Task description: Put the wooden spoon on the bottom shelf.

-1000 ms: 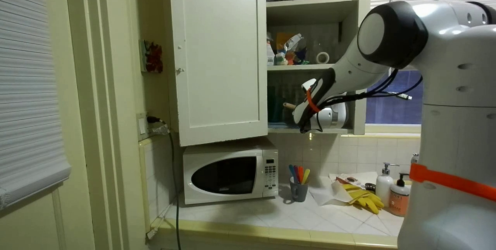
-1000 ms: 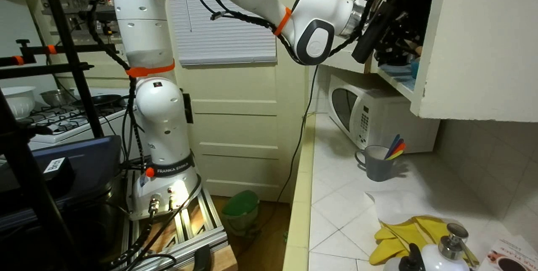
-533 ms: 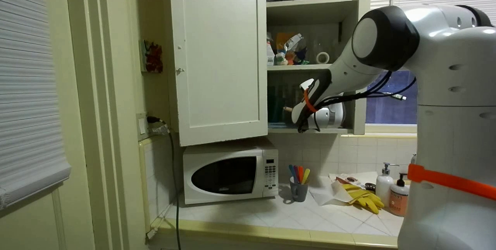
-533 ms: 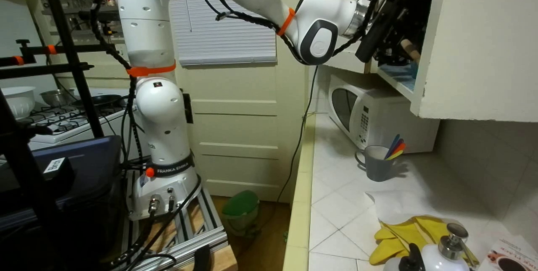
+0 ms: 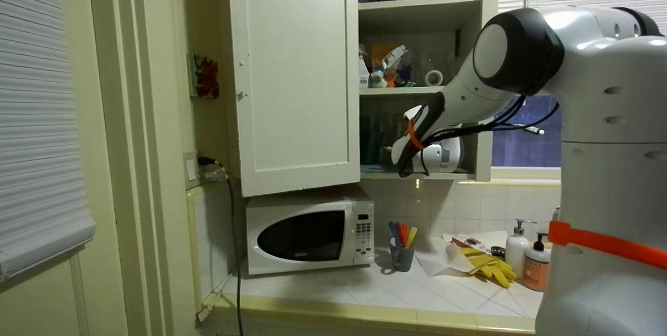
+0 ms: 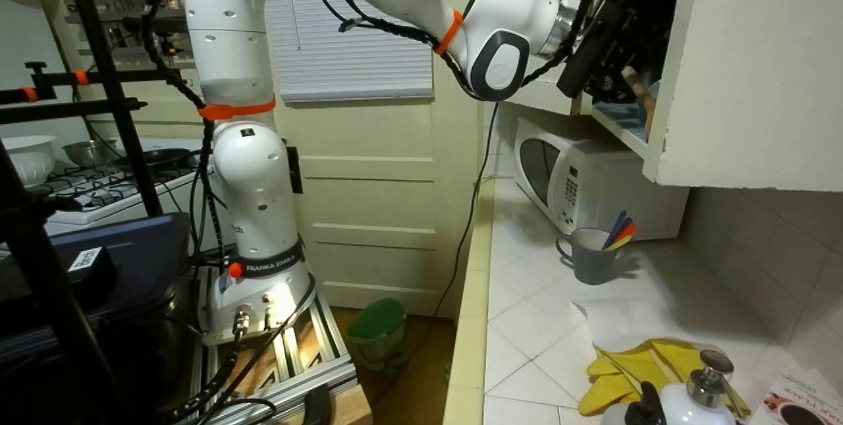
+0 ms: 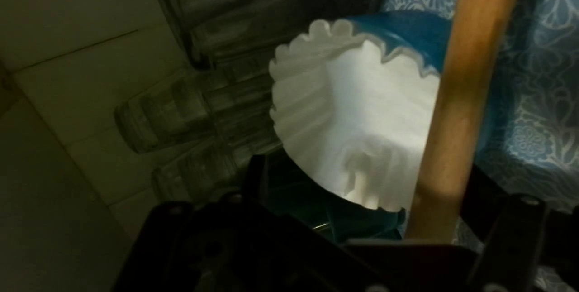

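The wooden spoon [image 7: 461,115] shows as a long handle across the right side of the wrist view, in front of a blue container holding white paper filters. Its far end runs out of the picture. My gripper [image 7: 367,172] is open inside the cupboard, with the handle between its spread fingers, close to the right one; contact there cannot be told. The bottom shelf [image 7: 538,133] has a blue patterned liner. In an exterior view the spoon [image 6: 639,95] slants down beside the dark gripper; in an exterior view only a bit of the spoon [image 5: 388,148] shows behind the arm.
Clear glasses [image 7: 176,111] and the filter-lined blue container [image 7: 402,29] stand close to the gripper. The cupboard door [image 5: 299,75] hangs open beside the arm, and a middle shelf [image 5: 404,90] lies above. Below are a microwave [image 5: 307,237] and a grey mug [image 6: 591,260].
The gripper has opened around the spoon. In an exterior view the spoon's handle has dropped and now slants more steeply. The arm has stayed about where it was.
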Robot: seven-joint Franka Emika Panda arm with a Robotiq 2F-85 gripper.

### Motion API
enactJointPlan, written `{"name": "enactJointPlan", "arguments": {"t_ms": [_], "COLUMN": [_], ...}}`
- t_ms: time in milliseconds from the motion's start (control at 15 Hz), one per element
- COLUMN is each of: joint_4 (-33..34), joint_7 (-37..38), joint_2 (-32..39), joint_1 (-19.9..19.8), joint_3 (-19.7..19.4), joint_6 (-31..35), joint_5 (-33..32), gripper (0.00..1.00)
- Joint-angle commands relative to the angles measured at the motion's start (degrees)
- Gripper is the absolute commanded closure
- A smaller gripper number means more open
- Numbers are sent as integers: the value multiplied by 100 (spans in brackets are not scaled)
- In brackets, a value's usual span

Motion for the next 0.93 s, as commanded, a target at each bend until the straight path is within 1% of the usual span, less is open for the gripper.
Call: {"name": "enactJointPlan", "arguments": {"t_ms": [0, 67, 133, 200, 267, 400, 467, 733, 800, 867], "joint_4": [-84, -98, -102, -110, -119, -170, -186, -434, -505, -581], "joint_7": [-265, -204, -228, -245, -281, -313, -324, -454, -484, -512], "joint_2": [-56, -123, -144, -171, -198, -296, -319, -539, -584, -629], "joint_1": [57, 61, 69, 83, 92, 108, 105, 96, 93, 84], "joint_3": [-10, 8, 11, 16, 16, 32, 42, 140, 175, 216], "joint_6": [45, 51, 101, 147, 183, 200, 192, 99, 105, 133], "joint_5": [190, 146, 147, 176, 202, 245, 275, 423, 433, 445], "gripper": [0, 25, 26, 32, 42, 56, 66, 94, 99, 100]}}
